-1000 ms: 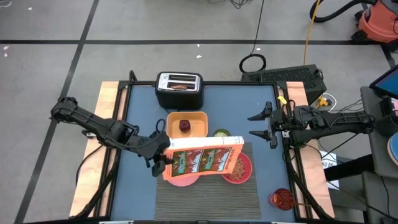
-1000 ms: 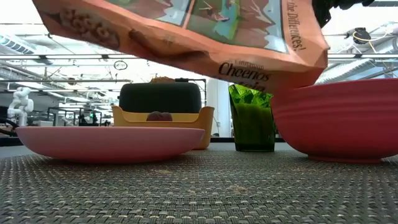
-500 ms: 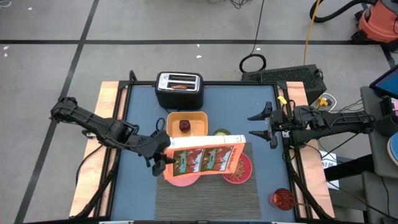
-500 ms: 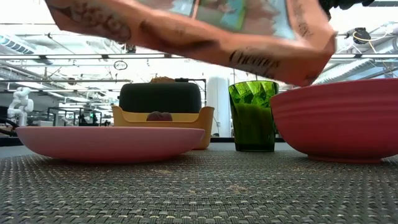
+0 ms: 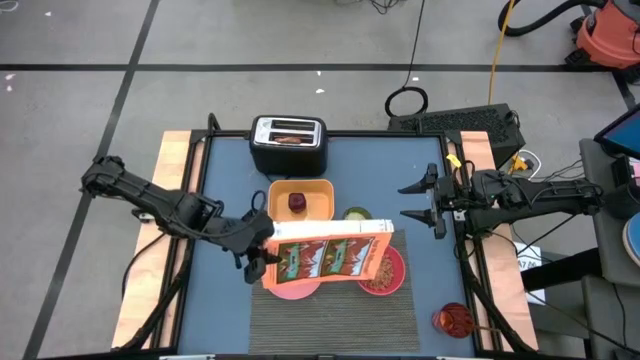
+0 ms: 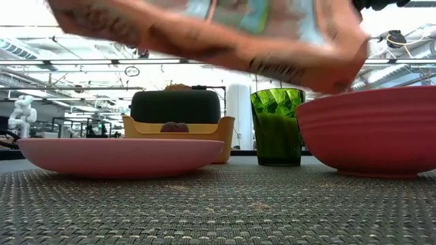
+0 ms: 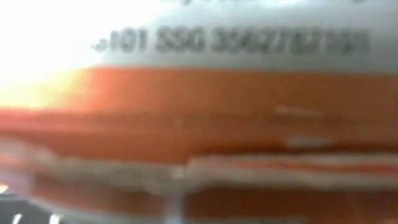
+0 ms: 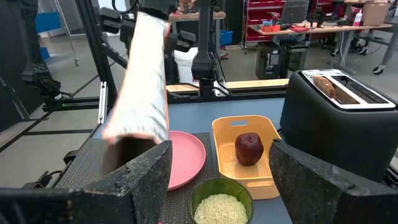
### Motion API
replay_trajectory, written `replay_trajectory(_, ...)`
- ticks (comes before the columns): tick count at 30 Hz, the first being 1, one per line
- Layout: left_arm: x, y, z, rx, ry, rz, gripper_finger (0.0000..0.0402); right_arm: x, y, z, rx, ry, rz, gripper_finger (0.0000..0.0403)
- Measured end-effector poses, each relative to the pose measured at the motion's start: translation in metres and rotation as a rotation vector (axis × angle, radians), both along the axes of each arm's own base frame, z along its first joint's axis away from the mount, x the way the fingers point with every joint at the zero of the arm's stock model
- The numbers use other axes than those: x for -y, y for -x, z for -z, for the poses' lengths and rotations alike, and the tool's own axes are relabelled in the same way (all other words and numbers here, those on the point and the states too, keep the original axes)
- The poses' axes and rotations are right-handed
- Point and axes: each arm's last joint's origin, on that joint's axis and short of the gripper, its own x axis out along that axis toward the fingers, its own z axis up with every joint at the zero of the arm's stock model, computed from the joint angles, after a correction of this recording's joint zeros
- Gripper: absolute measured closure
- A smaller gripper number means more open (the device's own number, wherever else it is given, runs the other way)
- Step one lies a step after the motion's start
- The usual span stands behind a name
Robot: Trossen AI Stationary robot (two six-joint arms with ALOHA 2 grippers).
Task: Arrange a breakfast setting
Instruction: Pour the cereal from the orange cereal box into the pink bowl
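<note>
My left gripper [image 5: 262,255] is shut on the orange-red cereal box [image 5: 330,255], which hangs lengthwise over the pink plate [image 5: 292,288] and the pink bowl [image 5: 385,275]. Both stand on the dark grey ribbed placemat [image 5: 330,315]. The bowl holds brown cereal. In the low view the box [image 6: 204,34] hangs blurred above the plate [image 6: 116,155] and bowl [image 6: 371,136]. The dark-red fruit [image 5: 297,203] lies in a yellow tray [image 5: 318,190]. The toast [image 5: 290,138] stands in the black toaster [image 5: 288,150]. My right gripper [image 5: 420,200] is open and empty at the table's right. No spoon shows. My left gripper holds the cereal box by its end toward the table's left [image 5: 273,256], coming slanted down from the left. The box is lifted clear, lying lengthwise with its right end [image 5: 385,240] over the bowl. In the left wrist view the box's end panel [image 7: 199,112] fills the picture and hides the fingers.
A green cup [image 5: 356,214] stands between the tray and the bowl, right in front of my right gripper [image 8: 221,186]. A red round thing [image 5: 455,320] sits at the table's near right corner. Bare blue table lies to the placemat's left and right.
The cereal box has moved a little in my left gripper's hold: in the low view its underside stands slightly higher than a second ago and it is now blurred. The plate, bowl and right arm have kept still.
</note>
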Motion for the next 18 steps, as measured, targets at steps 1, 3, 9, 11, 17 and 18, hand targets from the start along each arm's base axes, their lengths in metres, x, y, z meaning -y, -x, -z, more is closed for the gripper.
replay_trajectory(1, -0.0004, 0.0, 0.0005, -0.001, -0.006, -0.009, 0.0215, 0.0, -0.0001, 0.0001, 0.0, 0.0, 0.0, 0.0145)
replay_trajectory(3, 0.0001, -0.0017, -0.0015, 0.026, 0.0, -0.014, 0.0215, 0.0, 0.0, 0.0, 0.0, 0.0, 0.0, 0.0145)
replay_trajectory(9, 0.0, -0.0019, -0.0016, 0.027, 0.001, -0.012, 0.0215, 0.0, -0.0001, 0.0001, 0.0, 0.0, 0.0, 0.0145)
replay_trajectory(11, -0.0001, -0.0016, -0.0019, 0.026, -0.001, -0.009, 0.0215, 0.0, -0.0001, 0.0, 0.0, 0.0, 0.0, 0.0145)
replay_trajectory(17, 0.0007, -0.0018, -0.0022, 0.033, 0.006, -0.011, 0.0215, 0.0, -0.0001, 0.0001, 0.0, 0.0, 0.0, 0.0145)
replay_trajectory(18, 0.0007, -0.0016, -0.0018, 0.028, 0.003, -0.011, 0.0215, 0.0, -0.0001, 0.0, 0.0, 0.0, 0.0, 0.0145)
